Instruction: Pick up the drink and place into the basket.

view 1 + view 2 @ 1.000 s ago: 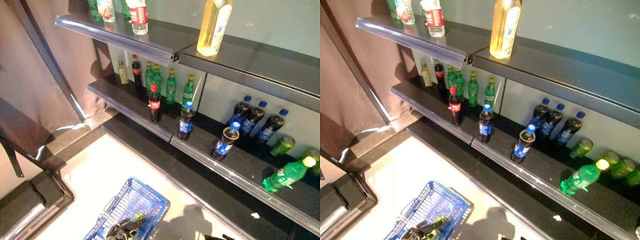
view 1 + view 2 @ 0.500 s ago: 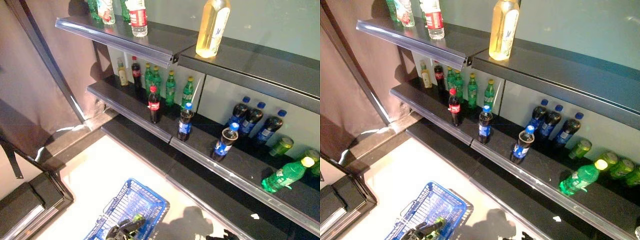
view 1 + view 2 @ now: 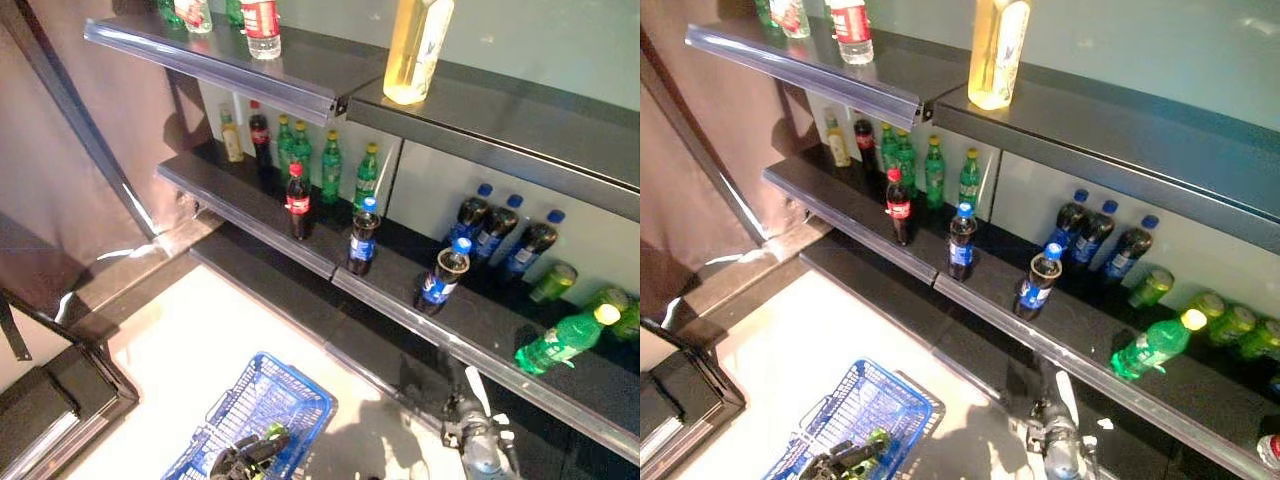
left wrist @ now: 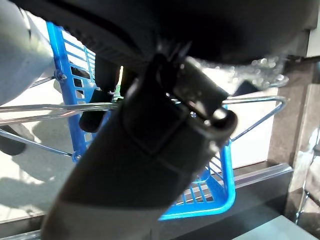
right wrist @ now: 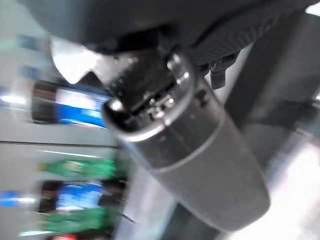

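Observation:
Drinks stand on the lower shelf. Along its front edge are a red-labelled cola bottle and two blue-labelled cola bottles. A green bottle stands at the right. My right hand is raised at the lower right, below the shelf edge and under the nearer blue-labelled bottle, open and empty, its white thumb straight. My left hand is shut on the wire handles of the blue basket, which hangs low in front. Something green shows by that hand.
The upper shelf overhangs, with a tall yellow bottle and a red-labelled clear bottle. Green bottles, blue-capped dark bottles and green cans stand at the lower shelf's back. A dark low platform lies at the left.
My right hand has come up into view at the lower right, toward the shelf edge. The camera has shifted, so the shelves sit a little higher and further left. The basket hangs as before.

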Robot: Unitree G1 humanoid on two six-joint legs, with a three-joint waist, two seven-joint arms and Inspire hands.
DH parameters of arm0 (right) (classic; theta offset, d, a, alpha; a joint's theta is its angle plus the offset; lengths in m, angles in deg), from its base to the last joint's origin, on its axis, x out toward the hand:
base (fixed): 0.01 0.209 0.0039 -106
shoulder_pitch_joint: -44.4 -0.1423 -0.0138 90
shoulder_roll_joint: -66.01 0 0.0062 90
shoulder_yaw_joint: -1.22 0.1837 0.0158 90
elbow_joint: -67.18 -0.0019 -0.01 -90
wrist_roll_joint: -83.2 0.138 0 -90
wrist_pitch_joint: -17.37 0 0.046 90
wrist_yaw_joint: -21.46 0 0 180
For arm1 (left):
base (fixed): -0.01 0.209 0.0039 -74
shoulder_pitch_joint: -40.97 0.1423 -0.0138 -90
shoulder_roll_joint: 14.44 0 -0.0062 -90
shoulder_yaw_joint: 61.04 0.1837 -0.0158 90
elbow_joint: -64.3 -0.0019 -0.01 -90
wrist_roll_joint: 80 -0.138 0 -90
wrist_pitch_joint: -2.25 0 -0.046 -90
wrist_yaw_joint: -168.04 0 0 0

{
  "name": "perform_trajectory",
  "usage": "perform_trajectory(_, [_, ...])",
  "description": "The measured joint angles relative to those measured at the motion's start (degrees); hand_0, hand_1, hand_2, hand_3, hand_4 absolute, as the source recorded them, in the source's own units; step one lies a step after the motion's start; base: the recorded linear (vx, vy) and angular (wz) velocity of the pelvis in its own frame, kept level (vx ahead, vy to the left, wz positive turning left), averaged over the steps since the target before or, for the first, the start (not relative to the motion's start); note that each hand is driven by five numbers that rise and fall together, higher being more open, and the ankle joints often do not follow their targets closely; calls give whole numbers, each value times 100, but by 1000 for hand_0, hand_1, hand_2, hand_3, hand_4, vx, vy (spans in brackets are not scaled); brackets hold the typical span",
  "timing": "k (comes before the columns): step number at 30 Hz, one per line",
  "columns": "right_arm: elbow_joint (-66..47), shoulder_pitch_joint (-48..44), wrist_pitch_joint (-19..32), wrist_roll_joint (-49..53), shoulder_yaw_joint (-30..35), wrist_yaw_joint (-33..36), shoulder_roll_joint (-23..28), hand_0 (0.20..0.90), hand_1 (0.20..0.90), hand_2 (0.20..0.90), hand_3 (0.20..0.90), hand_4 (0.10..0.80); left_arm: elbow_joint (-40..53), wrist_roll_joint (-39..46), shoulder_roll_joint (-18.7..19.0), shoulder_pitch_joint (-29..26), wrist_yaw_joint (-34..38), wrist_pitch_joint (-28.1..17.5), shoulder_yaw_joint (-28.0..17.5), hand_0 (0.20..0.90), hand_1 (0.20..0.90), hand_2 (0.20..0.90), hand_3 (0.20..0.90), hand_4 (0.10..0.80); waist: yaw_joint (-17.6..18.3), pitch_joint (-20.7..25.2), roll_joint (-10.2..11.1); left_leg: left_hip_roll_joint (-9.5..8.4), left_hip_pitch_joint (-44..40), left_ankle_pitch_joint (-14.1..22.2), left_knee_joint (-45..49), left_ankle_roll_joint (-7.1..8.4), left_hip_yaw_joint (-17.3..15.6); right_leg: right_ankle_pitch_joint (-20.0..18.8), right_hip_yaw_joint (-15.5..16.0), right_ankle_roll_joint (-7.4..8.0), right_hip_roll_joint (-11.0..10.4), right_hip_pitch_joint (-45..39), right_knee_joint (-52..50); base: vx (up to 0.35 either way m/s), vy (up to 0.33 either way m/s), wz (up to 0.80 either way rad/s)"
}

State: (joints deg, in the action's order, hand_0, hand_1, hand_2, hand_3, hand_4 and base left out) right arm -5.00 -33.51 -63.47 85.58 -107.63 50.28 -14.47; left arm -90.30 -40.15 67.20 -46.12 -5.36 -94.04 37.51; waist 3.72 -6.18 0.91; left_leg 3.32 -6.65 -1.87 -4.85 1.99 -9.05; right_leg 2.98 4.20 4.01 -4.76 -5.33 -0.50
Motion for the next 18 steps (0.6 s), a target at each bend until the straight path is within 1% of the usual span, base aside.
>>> perform_trajectory(3, [-717,186,163,-342,223,561,129,900,900,900,900,800,43,-1,3,100,-22,-45,-22,300,300,300,200,100,142,-9,-6,4,-8,3,-1,-1,-6,-8,-17,3,1,-3,12,32,38,-6])
perform_trajectory(5, [-1151,285,236,-470,420,838,204,900,900,900,900,800,47,0,-5,133,-60,-65,-43,300,300,300,200,100,188,-22,-27,18,-28,7,-4,2,-70,-44,-50,18,9,-11,51,51,36,-16])
perform_trajectory(7, [-1497,302,399,-478,580,1074,234,900,900,900,900,800,48,-1,-22,178,-108,-144,-61,300,300,300,200,100,193,-33,-45,49,-43,18,-4,14,-171,-123,7,32,-4,6,135,44,9,-30])
perform_trajectory(9, [-1745,319,489,-474,690,1185,300,900,900,900,900,800,48,-1,-35,190,-119,-161,-72,300,300,300,200,100,219,-47,-70,64,-46,18,-4,19,-174,-162,17,58,-2,-4,204,43,-10,-20])
perform_trajectory(10, [-1943,319,546,-471,764,1234,411,900,900,900,900,800,49,-2,-54,192,-124,-163,-70,300,300,300,200,100,252,-64,-97,68,-47,15,-3,28,-174,-204,17,60,0,-26,238,54,-20,-15])
perform_trajectory(12, [-2116,312,608,-464,837,1247,501,900,900,900,900,800,59,-5,-60,196,-130,-163,-68,300,300,300,200,100,274,-74,-117,68,-49,9,-1,36,-173,-260,10,19,7,-50,275,39,-20,-6])
perform_trajectory(16, [-2175,158,658,-340,819,1246,577,900,900,900,900,800,87,-14,-56,196,-129,-163,-40,300,300,300,200,100,248,-76,-118,70,-48,1,2,47,-165,-264,14,13,11,-44,265,67,-18,1])
perform_trajectory(18, [-2167,0,649,-21,775,1245,577,900,900,900,900,800,103,-14,-54,193,-127,-163,-34,300,300,300,200,100,225,-86,-113,69,-42,2,23,48,-156,-265,16,10,11,-44,260,87,-13,2])
